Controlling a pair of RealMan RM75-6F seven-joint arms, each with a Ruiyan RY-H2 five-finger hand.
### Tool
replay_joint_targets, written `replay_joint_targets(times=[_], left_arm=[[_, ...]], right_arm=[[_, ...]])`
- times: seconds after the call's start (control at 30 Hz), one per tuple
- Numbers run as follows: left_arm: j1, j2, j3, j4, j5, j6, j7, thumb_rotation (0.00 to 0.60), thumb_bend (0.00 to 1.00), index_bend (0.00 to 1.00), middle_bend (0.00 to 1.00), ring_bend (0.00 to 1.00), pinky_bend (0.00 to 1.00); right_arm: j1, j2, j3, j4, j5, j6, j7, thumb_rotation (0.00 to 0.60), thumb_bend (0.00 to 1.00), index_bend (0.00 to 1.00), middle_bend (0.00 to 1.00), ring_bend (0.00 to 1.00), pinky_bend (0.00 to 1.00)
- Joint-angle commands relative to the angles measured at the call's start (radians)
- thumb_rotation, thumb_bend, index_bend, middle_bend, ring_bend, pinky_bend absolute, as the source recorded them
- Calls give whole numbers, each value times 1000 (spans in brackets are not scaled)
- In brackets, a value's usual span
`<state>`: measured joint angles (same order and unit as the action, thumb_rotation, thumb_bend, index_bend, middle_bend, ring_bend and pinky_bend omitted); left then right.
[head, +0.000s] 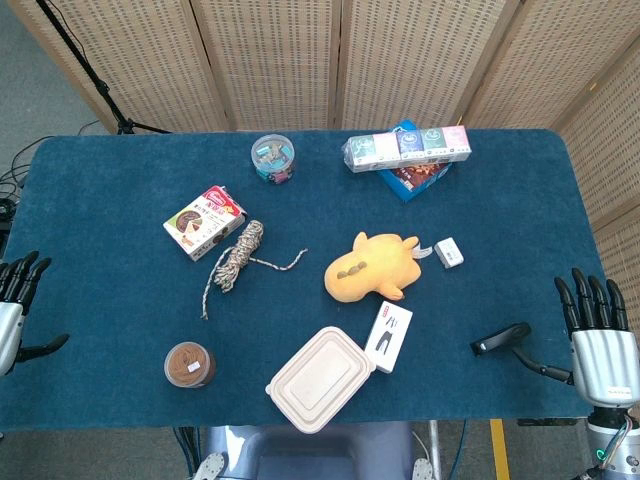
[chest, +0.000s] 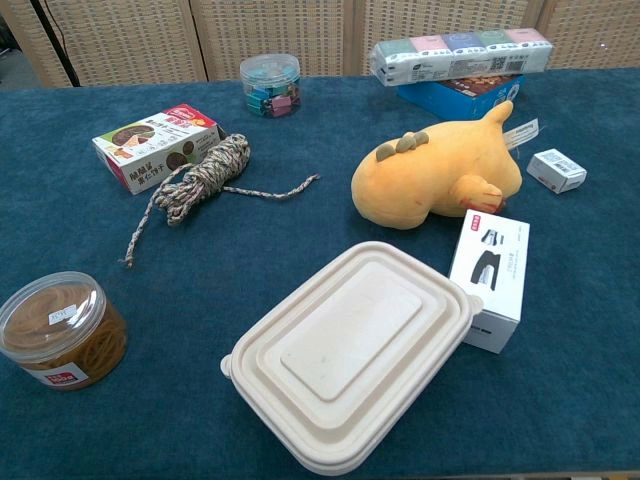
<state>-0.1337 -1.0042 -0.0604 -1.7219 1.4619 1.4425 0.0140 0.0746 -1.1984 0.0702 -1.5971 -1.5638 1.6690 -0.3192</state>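
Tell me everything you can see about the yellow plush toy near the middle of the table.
The yellow plush toy is a soft, rounded stuffed animal of fuzzy fabric, lying on its belly on the blue table cloth. It has small olive-brown bumps along its back, stubby limbs, a reddish patch underneath and a white tag at one end. In the chest view its lower edge meets or overlaps the top of the white carton; the small white box lies apart from it. Neither hand touches it.
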Motion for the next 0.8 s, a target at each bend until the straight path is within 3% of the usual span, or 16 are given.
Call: replay_joint_targets(times=[0.03,0.3,0.47,0.63,0.8], left_arm=[[1,-1,-1,1,-2,1,2,600,0,0,0,0,0],[8,14,-6,4,1,15,-37,600,0,0,0,0,0],[9,23,-11,4,-9,13,-60,600,0,0,0,0,0],[7,21,-20,-1,-35,6,-51,600,0,0,0,0,0],[-2,28,-25,-2,-47,-16,-63,600,0,0,0,0,0]], right_arm=[[-6,10,-8,-41,29,-38,-3,16,0,0,0,0,0],[22,18,-22,-68,18,-123,23,15,0,0,0,0,0],[82,16,1,-150,12,-199,-67,14,0,0,0,0,0],[193,5,44,-263,54,-357,-175,14,0,0,0,0,0],[317,-66,92,-304,189,-542,-233,13,0,0,0,0,0]])
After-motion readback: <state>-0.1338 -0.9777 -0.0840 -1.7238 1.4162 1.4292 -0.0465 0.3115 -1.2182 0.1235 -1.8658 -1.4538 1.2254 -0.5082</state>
